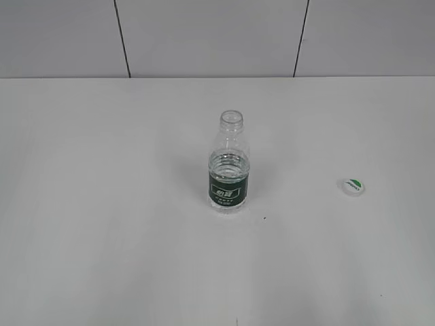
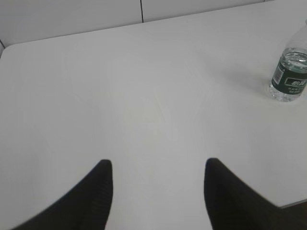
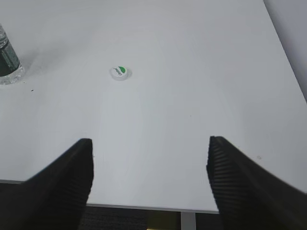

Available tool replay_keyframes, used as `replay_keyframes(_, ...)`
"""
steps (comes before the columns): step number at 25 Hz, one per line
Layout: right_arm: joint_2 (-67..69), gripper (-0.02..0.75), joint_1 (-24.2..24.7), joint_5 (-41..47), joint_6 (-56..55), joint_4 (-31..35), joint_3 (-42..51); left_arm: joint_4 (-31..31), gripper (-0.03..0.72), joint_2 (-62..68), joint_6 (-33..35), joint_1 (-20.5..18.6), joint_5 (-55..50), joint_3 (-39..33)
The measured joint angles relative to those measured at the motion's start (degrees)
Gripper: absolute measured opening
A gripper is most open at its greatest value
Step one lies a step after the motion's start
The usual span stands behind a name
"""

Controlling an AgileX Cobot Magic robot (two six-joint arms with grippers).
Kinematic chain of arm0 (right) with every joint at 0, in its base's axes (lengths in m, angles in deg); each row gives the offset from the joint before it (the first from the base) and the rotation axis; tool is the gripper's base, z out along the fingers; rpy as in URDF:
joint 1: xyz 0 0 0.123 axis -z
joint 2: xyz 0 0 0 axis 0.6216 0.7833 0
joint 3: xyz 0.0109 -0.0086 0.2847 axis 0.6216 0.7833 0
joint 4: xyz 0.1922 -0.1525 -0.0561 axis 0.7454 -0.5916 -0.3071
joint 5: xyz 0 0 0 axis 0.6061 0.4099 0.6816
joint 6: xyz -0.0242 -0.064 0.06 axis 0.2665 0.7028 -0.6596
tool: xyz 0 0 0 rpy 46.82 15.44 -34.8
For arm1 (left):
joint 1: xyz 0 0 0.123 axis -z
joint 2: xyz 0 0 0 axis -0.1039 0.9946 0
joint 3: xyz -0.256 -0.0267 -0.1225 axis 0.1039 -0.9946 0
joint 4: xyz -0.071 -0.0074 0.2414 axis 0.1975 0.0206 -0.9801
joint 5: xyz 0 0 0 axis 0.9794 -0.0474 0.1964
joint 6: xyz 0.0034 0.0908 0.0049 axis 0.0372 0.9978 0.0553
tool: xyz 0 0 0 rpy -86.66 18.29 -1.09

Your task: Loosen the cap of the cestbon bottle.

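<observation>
The cestbon bottle (image 1: 229,165) stands upright in the middle of the white table, its neck open with no cap on it. It also shows at the right edge of the left wrist view (image 2: 289,72) and at the left edge of the right wrist view (image 3: 7,61). The cap (image 1: 351,185), white with a green mark, lies on the table to the bottle's right; it shows in the right wrist view (image 3: 119,72). My left gripper (image 2: 158,167) is open and empty, far from the bottle. My right gripper (image 3: 149,146) is open and empty over the table's near edge. Neither gripper shows in the exterior view.
The white table (image 1: 102,204) meets a grey panelled wall (image 1: 204,34) at the back. The table's front edge (image 3: 144,207) shows below my right gripper, and its right edge (image 3: 288,57) runs along the side.
</observation>
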Motion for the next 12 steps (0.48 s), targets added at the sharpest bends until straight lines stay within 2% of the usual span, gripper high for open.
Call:
replay_keyframes(5, 0.0, 0.525, 0.0, -0.32, 0.0, 0.35, 0.19, 0.0, 0.381, 0.0, 0.0, 0.0, 0.0, 0.0)
replay_keyframes(12, 0.0, 0.522, 0.0, -0.43, 0.04, 0.35, 0.24, 0.0, 0.381, 0.0, 0.0, 0.0, 0.0, 0.0)
